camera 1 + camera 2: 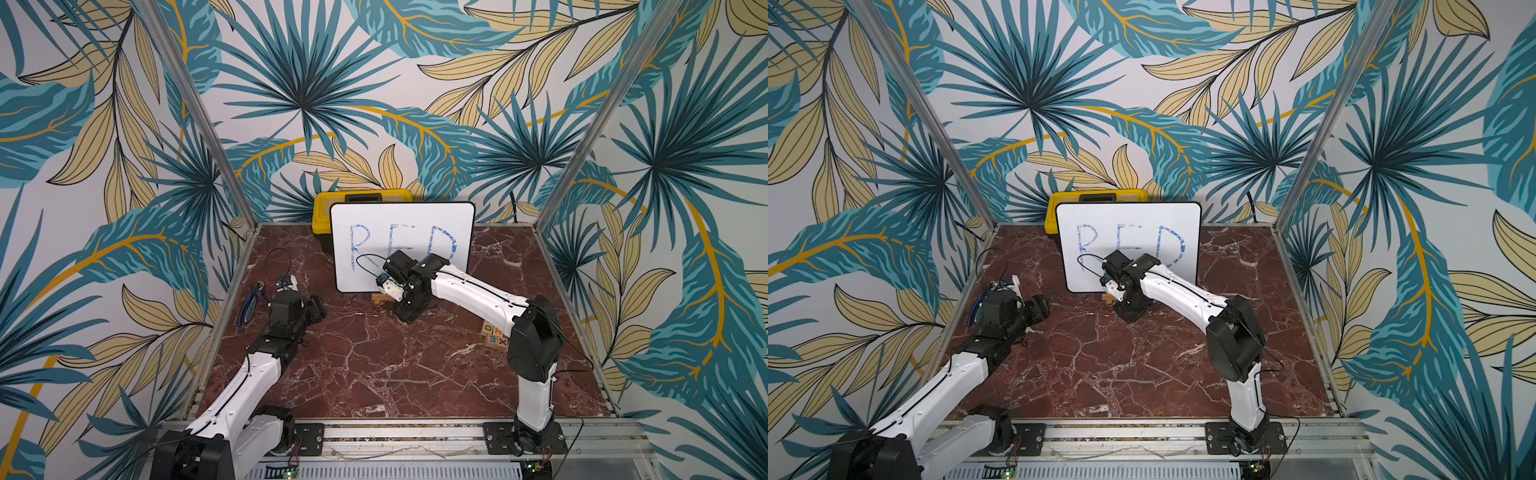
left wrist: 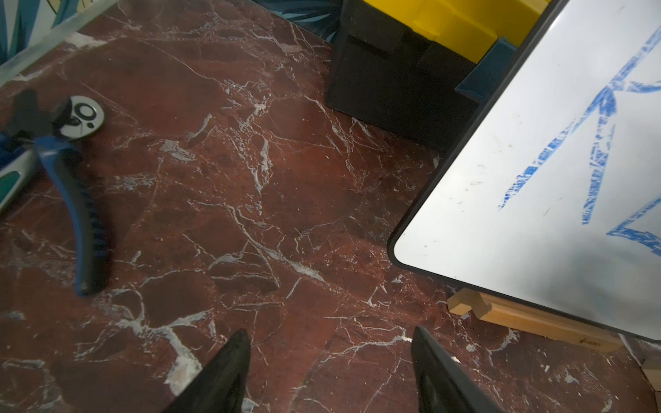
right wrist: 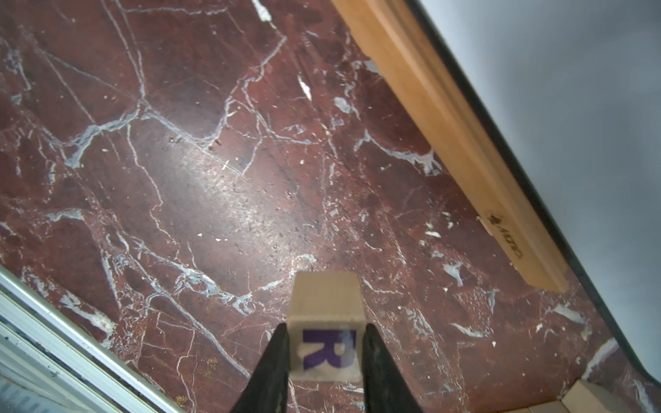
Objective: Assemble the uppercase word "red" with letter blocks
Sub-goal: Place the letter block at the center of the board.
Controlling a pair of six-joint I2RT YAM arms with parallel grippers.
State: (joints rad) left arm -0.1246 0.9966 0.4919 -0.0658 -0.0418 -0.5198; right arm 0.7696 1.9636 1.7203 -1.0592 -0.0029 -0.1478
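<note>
In front of the white board [image 1: 403, 232], near its wooden rail [image 3: 447, 125]: right gripper [image 3: 324, 326], clamped on the R block [image 3: 325, 343]. I judge first-letter placement in hand; next, set down square, release. Off the board's left corner: left gripper [image 2: 329, 334], parted, empty. Farther left, pliers [image 2: 71, 200]; well right, cube pile [image 1: 494, 334], partly arm-hidden.

Counting now: one R block [image 3: 327, 304] in the right end effector [image 3: 326, 334], one whiteboard [image 1: 403, 224], one yellow toolbox [image 1: 322, 216], one pair of pliers [image 2: 80, 214], one wooden stand [image 3: 447, 118], and a part-hidden cluster [image 1: 495, 334] of at least three more blocks.
</note>
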